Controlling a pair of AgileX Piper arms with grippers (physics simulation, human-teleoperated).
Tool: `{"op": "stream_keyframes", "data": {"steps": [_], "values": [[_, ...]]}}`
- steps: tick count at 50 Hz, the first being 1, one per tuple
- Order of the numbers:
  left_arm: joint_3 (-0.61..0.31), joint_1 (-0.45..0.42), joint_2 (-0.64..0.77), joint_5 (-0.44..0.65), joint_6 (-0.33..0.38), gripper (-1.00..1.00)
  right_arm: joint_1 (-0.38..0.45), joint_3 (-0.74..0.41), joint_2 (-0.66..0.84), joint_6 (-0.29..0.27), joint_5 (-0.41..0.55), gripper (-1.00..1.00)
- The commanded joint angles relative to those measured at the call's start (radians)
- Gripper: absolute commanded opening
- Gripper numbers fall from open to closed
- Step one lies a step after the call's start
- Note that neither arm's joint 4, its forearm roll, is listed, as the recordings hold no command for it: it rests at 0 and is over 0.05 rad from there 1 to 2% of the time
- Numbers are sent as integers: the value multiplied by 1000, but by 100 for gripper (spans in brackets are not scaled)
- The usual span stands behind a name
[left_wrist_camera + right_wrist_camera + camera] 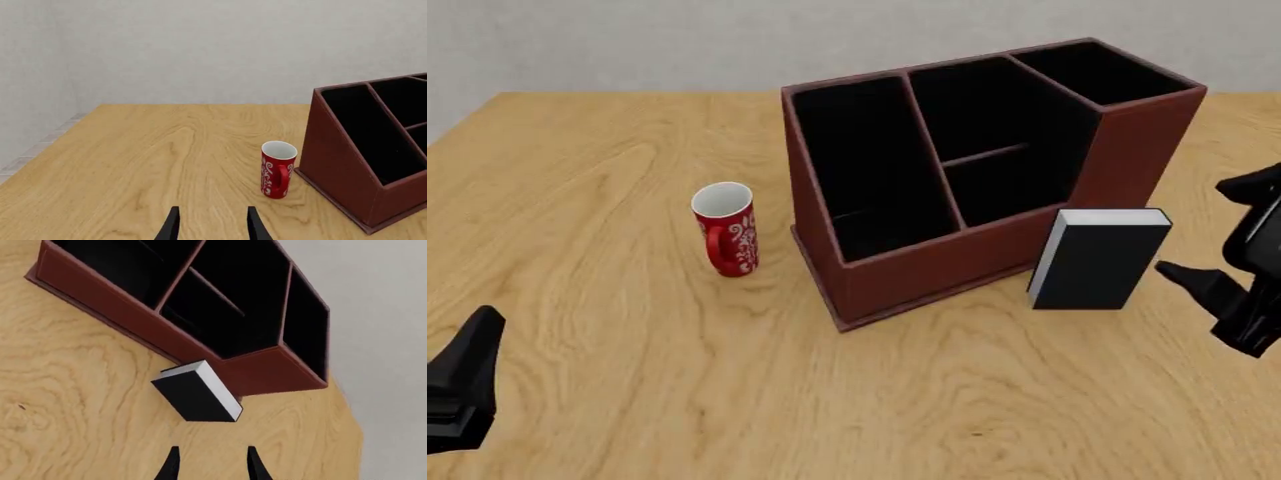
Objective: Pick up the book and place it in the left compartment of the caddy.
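Book stands upright on the counter, white page edges up, just beside the caddy at its near right corner; whether they touch cannot be told. In the right wrist view the book sits directly ahead of the claw, against the caddy's low front wall.

Left compartment is open at the top, black-lined, running the caddy's full depth along its left wall. Two short slots lie to its right, then one more slot at the far right.

Mug, red, stands upright on the counter left of the caddy, near but apart from it. Open counter lies in front of the book and to its right, and widely to the left of the mug.

Right claw hangs just right of the book, low, not touching it; fingers apart, nothing between them. Left claw sits at the near left counter edge, well apart from everything; fingers apart, pointing toward the mug.
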Motion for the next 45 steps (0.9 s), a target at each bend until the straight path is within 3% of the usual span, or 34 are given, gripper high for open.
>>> {"op": "stream_keyframes", "data": {"steps": [1,11,13,22,45], "values": [[0,0,0,0,0,100,-27,-55,55,-82,68,100],[0,0,0,0,0,100,-44,-80,106,-139,112,100],[0,0,0,0,0,100,-52,-93,123,-171,131,100],[0,0,0,0,0,100,-31,-152,168,-183,170,100],[0,0,0,0,0,100,-63,-197,292,-319,190,100]]}}
